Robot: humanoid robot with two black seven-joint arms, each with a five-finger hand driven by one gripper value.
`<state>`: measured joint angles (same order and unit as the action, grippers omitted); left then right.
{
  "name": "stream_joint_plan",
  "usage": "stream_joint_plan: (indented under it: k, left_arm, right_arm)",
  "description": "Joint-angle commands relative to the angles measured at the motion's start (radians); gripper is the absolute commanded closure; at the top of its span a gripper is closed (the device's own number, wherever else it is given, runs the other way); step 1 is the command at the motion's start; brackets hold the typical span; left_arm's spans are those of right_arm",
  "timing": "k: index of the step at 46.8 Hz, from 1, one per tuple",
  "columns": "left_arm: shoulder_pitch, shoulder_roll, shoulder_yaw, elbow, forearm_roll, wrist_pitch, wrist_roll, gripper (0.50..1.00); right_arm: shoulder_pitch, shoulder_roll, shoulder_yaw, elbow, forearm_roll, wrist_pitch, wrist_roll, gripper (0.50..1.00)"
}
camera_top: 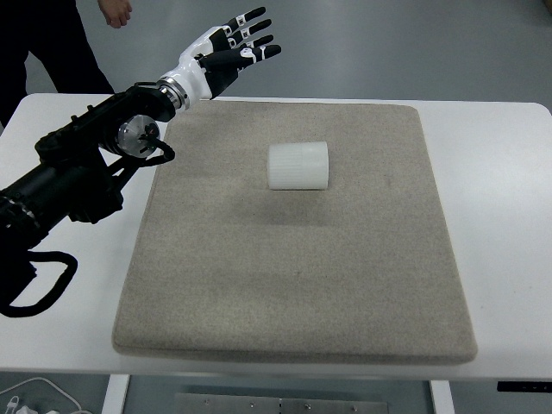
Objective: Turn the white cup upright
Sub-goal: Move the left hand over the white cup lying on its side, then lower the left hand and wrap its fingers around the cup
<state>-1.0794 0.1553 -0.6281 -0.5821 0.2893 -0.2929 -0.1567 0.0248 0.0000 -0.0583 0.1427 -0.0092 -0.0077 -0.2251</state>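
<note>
A white ribbed cup (298, 165) lies on its side on the beige mat (293, 285), in the mat's upper middle. My left hand (246, 39) hangs raised beyond the mat's far left corner, up and to the left of the cup and well apart from it. Its fingers are spread and hold nothing. The black left arm (78, 172) comes in from the left edge across the white table. No right arm shows.
The mat covers most of the white table (504, 216). A person in dark clothes (52, 43) stands at the far left corner, one hand (115, 11) hanging at the top edge. Cables (34, 401) lie below the table's front left.
</note>
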Motion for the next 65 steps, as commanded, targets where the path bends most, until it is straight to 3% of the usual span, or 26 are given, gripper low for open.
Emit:
stream_joint_plan:
  k: [1, 10, 20, 39, 65]
  left_arm:
    - [-0.007, 0.041, 0.025, -0.082, 0.092, 0.008, 0.003, 0.51]
    - [-0.063, 0.102, 0.108, -0.159, 0.258, 0.003, 0.012, 0.51]
    - [-0.122, 0.145, 0.231, -0.235, 0.347, -0.006, 0.078, 0.51]
    - [-0.163, 0.165, 0.297, -0.392, 0.47, -0.042, 0.29, 0.51]
    - [-0.203, 0.118, 0.416, -0.346, 0.614, -0.041, 0.324, 0.523]
  right_arm:
    - [0.001, 0.0, 0.0, 0.0, 0.0, 0.0, 0.0, 0.57]
    - [0.0, 0.0, 0.0, 0.0, 0.0, 0.0, 0.0, 0.57]
    - [0.0, 0.0, 0.0, 0.0, 0.0, 0.0, 0.0, 0.57]
    - [0.0, 0.0, 0.0, 0.0, 0.0, 0.0, 0.0, 0.57]
    - [0.001, 0.0, 0.0, 0.0, 0.0, 0.0, 0.001, 0.57]
